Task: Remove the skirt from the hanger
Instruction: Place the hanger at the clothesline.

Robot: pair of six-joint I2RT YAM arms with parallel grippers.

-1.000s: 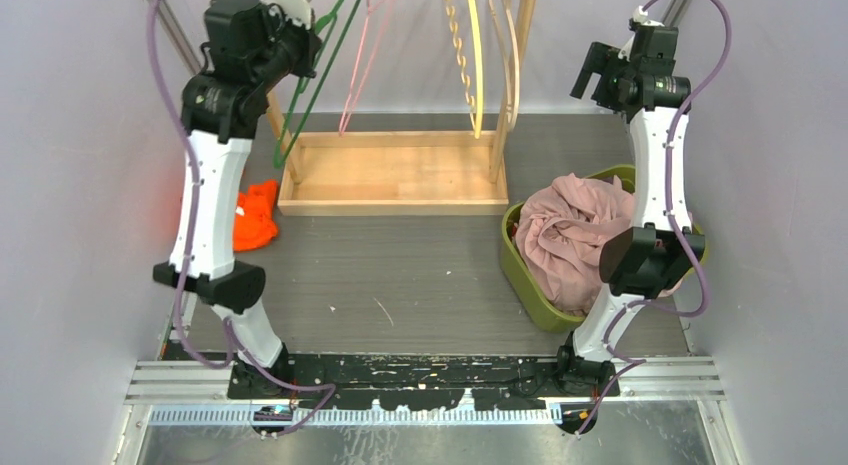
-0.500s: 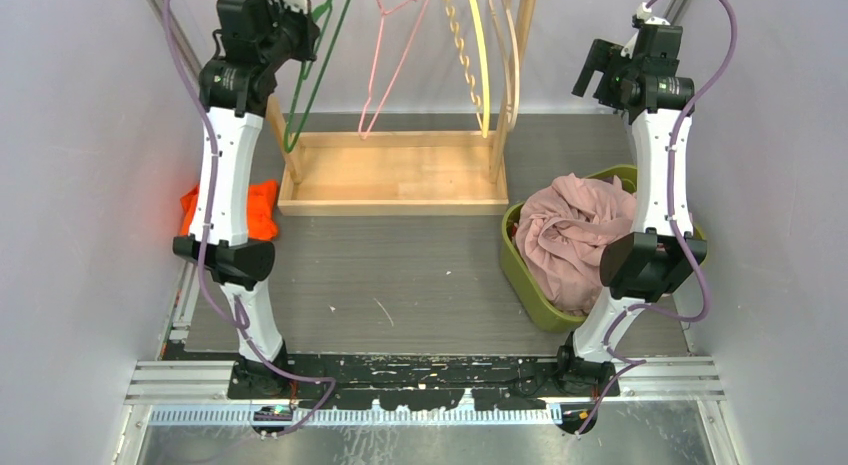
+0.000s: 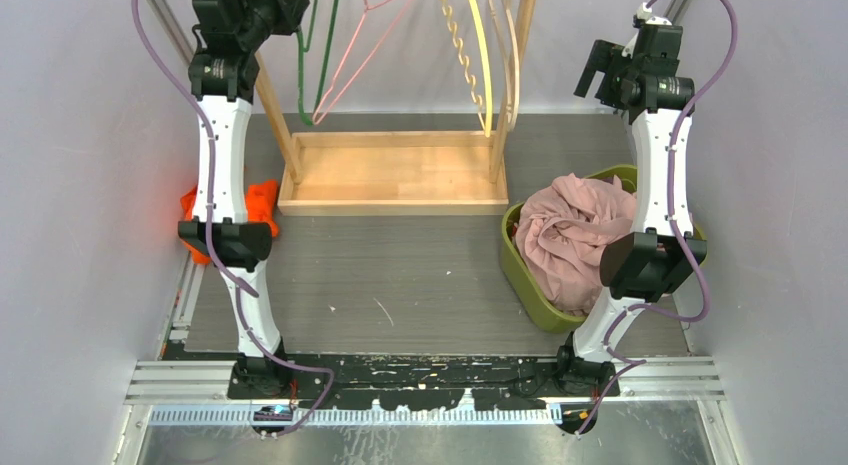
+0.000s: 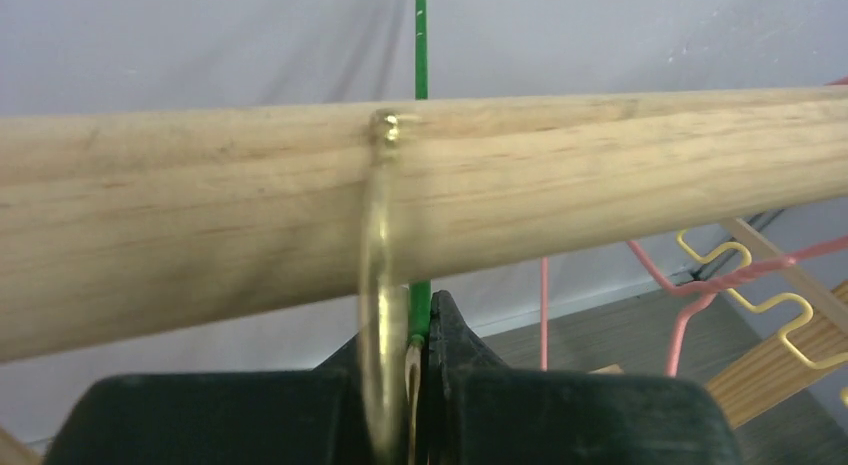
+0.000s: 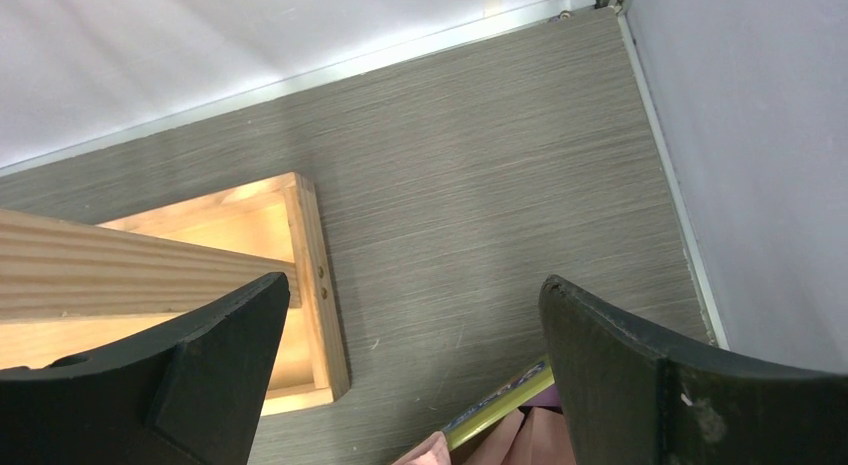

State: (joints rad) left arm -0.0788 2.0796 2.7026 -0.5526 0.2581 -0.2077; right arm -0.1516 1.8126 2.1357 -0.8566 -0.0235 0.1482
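My left gripper (image 3: 265,7) is raised at the back left, by the rack's wooden rod (image 4: 600,175). In the left wrist view it (image 4: 420,330) is shut on the neck of a green wire hanger (image 3: 303,85), whose brass hook (image 4: 383,285) curls over the rod. No cloth hangs from the green hanger. An orange garment (image 3: 262,200) lies crumpled on the table at the left, partly behind my left arm. My right gripper (image 3: 592,73) is open and empty, high at the back right, and in the right wrist view (image 5: 415,285) it is above the floor.
A wooden rack base (image 3: 395,175) stands at the back centre. A pink hanger (image 3: 350,55) and yellow hangers (image 3: 480,65) hang from the rack. A green basket (image 3: 520,270) holding pink cloth (image 3: 570,235) stands at the right, under my right arm.
My left arm has stretched back, carrying the green hanger to the rod. The pink hanger has swung. The orange garment and the right arm have stayed in place.
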